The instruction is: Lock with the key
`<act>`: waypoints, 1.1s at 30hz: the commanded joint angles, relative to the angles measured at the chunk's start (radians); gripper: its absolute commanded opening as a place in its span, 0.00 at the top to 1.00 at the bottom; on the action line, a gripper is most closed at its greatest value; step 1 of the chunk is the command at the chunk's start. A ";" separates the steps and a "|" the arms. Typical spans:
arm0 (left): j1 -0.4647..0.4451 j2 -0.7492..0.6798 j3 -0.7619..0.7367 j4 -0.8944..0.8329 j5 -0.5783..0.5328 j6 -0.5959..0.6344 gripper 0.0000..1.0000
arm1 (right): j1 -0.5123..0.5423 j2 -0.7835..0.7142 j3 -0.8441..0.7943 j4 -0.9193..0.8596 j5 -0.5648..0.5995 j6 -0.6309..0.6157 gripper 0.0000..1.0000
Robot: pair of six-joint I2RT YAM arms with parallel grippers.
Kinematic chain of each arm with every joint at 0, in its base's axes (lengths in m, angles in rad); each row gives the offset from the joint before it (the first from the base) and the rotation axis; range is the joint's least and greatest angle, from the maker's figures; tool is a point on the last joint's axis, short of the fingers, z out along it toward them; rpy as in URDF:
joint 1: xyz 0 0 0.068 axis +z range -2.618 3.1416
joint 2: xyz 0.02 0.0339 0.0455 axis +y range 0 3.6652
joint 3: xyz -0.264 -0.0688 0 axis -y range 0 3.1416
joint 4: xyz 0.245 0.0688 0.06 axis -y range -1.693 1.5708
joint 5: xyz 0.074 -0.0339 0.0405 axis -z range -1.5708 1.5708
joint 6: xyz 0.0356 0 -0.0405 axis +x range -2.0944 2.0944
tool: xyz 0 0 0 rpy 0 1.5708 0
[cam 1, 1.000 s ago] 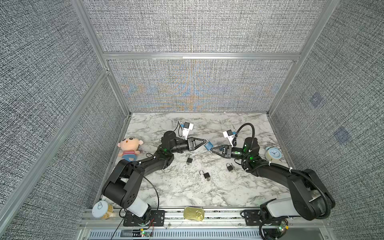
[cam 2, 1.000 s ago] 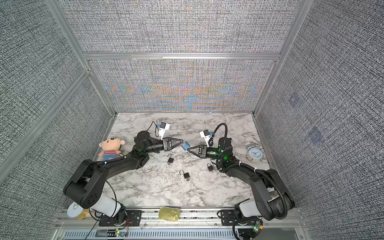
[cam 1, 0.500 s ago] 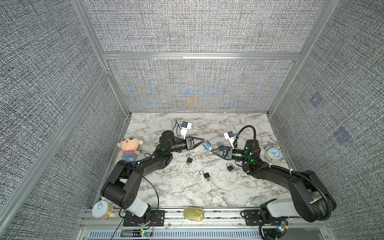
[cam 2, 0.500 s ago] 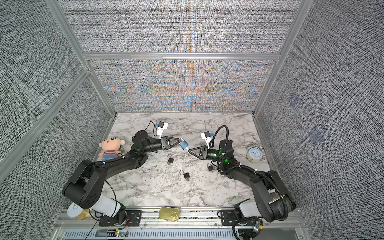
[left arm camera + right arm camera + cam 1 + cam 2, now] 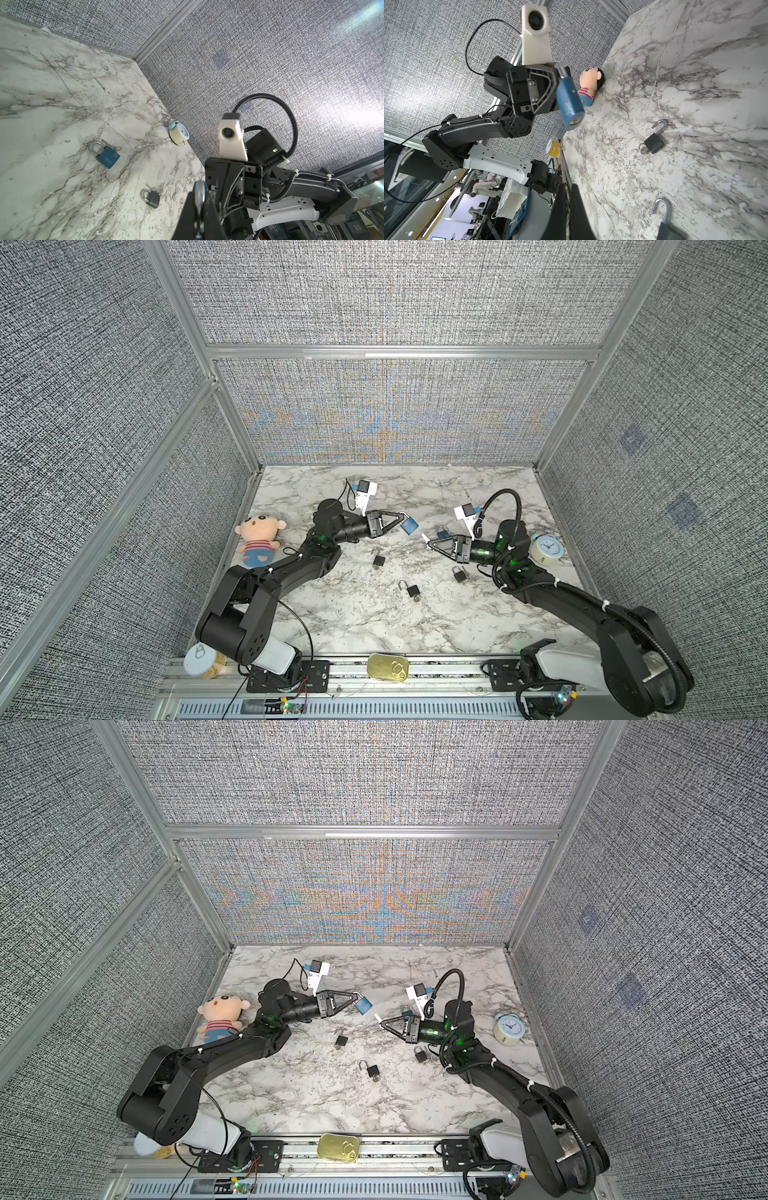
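Your left gripper (image 5: pixel 402 516) has drawn back slightly toward its own side, taking the blue padlock (image 5: pixel 410 526) with it. It pinches the steel shackle (image 5: pixel 561 71), so the rounded, painted body hangs clear of the marble table (image 5: pixel 374 626), with its brass keyhole (image 5: pixel 574 122) turned toward the right gripper (image 5: pixel 428 537). That one is pressed together on a thin pale sliver (image 5: pixel 424 536), too small to make out. From the left wrist you see only the shackle's edge; the fingers hide the body.
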 commanded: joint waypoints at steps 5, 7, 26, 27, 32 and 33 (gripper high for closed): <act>0.000 0.087 0.064 -0.105 -0.035 0.058 1.00 | -0.014 -0.074 0.074 -0.283 0.039 -0.163 1.00; -0.001 0.123 0.100 -0.169 -0.049 0.090 1.00 | -0.022 -0.084 0.094 -0.341 0.049 -0.194 1.00; -0.017 0.525 0.434 -0.430 -0.053 0.182 1.00 | -0.067 -0.102 0.124 -0.407 0.053 -0.226 1.00; -0.018 0.541 0.451 -0.441 -0.051 0.184 1.00 | -0.068 -0.103 0.122 -0.408 0.054 -0.227 1.00; -0.023 0.607 0.517 -0.507 -0.055 0.196 1.00 | -0.073 -0.100 0.125 -0.408 0.054 -0.222 1.00; -0.023 0.620 0.528 -0.517 -0.055 0.200 1.00 | -0.073 -0.101 0.126 -0.408 0.053 -0.221 1.00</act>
